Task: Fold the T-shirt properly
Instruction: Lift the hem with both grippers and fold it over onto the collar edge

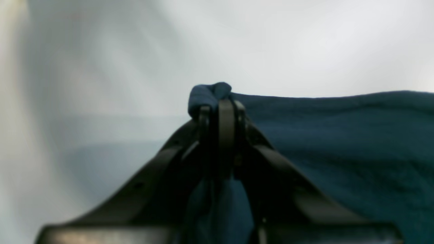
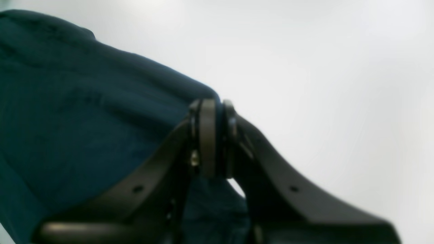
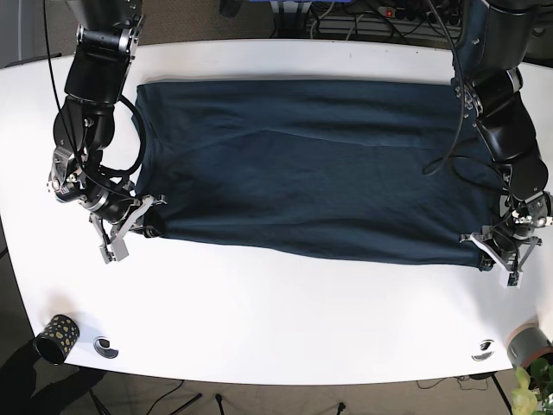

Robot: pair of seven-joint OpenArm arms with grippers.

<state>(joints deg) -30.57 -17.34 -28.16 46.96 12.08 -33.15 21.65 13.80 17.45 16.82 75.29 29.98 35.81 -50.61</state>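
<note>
a dark teal cotton t-shirt (image 3: 320, 164) is spread out with its near edge held up across the middle of a white rectangular table (image 3: 276, 320), already narrowed into a long band. the left gripper (image 1: 222, 105) and right gripper (image 2: 212, 112) each appear pinched closed on a near corner of the shirt, though the wrist views are blurry, probably so both corners can lift together for the next fold.
</note>
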